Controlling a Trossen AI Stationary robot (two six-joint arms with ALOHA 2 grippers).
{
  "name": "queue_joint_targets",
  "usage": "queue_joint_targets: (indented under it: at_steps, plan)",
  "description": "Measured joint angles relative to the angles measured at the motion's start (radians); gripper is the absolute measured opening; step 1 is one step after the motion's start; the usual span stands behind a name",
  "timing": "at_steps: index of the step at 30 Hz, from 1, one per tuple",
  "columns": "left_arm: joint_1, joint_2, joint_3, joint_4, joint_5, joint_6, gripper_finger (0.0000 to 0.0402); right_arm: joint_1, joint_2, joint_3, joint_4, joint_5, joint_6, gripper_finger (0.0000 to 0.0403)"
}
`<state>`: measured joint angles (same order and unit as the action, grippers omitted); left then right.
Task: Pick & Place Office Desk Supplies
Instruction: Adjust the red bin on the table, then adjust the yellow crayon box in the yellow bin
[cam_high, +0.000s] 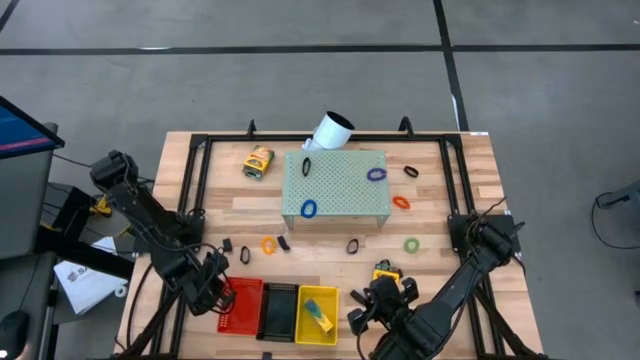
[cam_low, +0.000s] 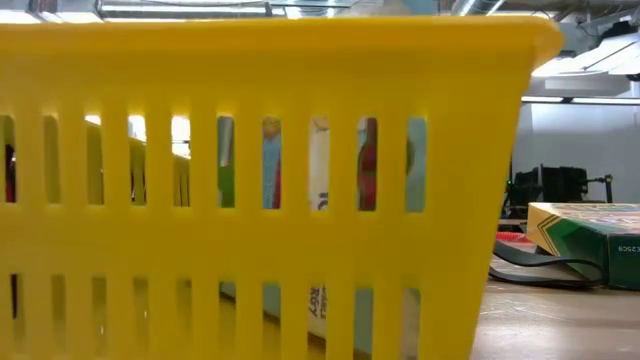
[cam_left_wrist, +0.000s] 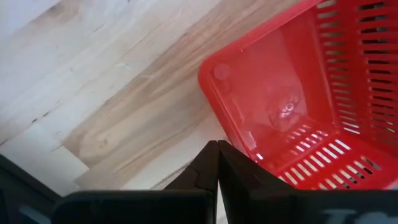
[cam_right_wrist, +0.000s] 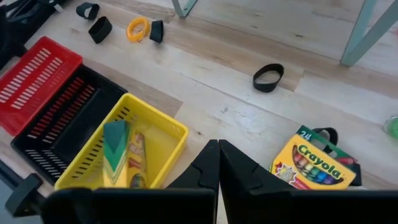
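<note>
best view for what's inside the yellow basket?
Right wrist view: looks down into the yellow basket, a crayon box lying inside. High view shows it small. Low view sees only its slatted wall. Left wrist view misses it.
</note>
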<state>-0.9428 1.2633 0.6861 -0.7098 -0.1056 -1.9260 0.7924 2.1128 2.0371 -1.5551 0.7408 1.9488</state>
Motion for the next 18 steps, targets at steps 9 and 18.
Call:
queue_joint_targets:
  at_steps: [9,18]
  plan:
    - [-0.021,0.000,0.044,0.015,0.035,0.034,0.0000,-0.001,0.000,0.000,-0.008,0.002,0.013,0.0000]
    - [-0.047,-0.006,0.053,0.025,0.047,0.017,0.0000,-0.003,0.000,0.000,-0.016,0.020,0.008,0.0000]
